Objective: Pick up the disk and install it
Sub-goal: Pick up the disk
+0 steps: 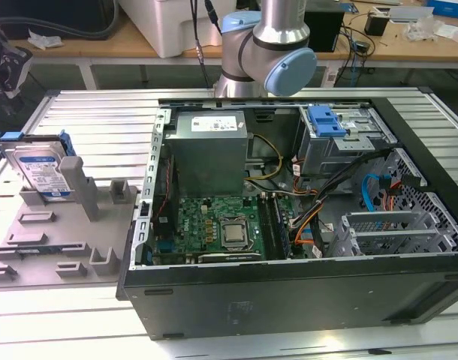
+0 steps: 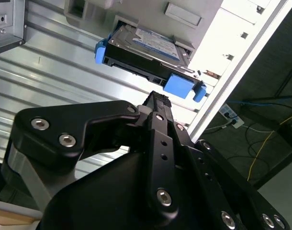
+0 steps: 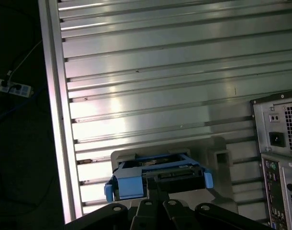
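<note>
Up closest in both wrist views, black gripper [image 2: 158, 98] aimed at the disk [image 2: 145, 47]; can't tell if wide or narrow from these angles, so not guessing; looks short of the drive rather than clamped on it; just past that, silver hard drive with a white and blue label, wrapped in a blue plastic bracket [image 2: 178, 86], parked in a light grey holder [image 2: 184, 14]; under the lot, slatted aluminium table [image 3: 160, 62]; off to one side in the first wrist view, back panel of the computer case [image 3: 280, 139] with power socket and ports; over to the exterior view, near to far: black edge of the computer case, open and lying on its side; then green motherboard [image 1: 214, 225] with the CPU [image 1: 234, 234] in the middle; loose cables [image 1: 326, 210] toward the exterior view's right; further back, grey power supply box [image 1: 210, 154] with a white sticker, plus a drive cage [image 1: 341, 146] with a bare blue tab [image 1: 324, 120] on top; disk [image 1: 41, 169] way over at the exterior view's left, well apart from the case, standing tilted in the holder; farthest back, robot arm [image 1: 270, 45] behind the case and a cluttered workbench [image 1: 101, 46] beyond
</note>
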Robot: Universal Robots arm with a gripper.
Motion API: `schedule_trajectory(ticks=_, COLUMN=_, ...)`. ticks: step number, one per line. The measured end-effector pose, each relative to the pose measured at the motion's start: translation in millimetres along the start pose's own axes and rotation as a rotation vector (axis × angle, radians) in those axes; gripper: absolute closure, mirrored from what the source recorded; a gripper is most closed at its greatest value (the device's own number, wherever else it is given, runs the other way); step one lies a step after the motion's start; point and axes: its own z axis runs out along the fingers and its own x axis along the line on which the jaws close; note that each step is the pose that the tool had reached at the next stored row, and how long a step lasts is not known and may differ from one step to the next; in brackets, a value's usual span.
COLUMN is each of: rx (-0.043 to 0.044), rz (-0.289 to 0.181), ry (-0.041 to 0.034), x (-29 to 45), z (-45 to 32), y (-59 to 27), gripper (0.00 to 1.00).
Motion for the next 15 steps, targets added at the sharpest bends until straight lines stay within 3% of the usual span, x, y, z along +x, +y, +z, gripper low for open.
schedule_trajectory(ticks=7, rx=0.0005, rz=0.0, ry=-0.0001, x=0.0, z=0.0, y=0.0, gripper=0.89)
schedule_trajectory(ticks=10, rx=0.0059, rz=-0.004, ry=0.013, x=0.1, z=0.0, y=0.1, gripper=0.89)
schedule_trajectory(ticks=12, rx=0.0077, rz=-0.02, ry=0.027, x=0.1, z=0.0, y=0.0, gripper=0.89)
schedule_trajectory(ticks=15, rx=0.008, rz=-0.037, ry=0.0294, x=0.1, z=0.0, y=0.0, gripper=0.89)
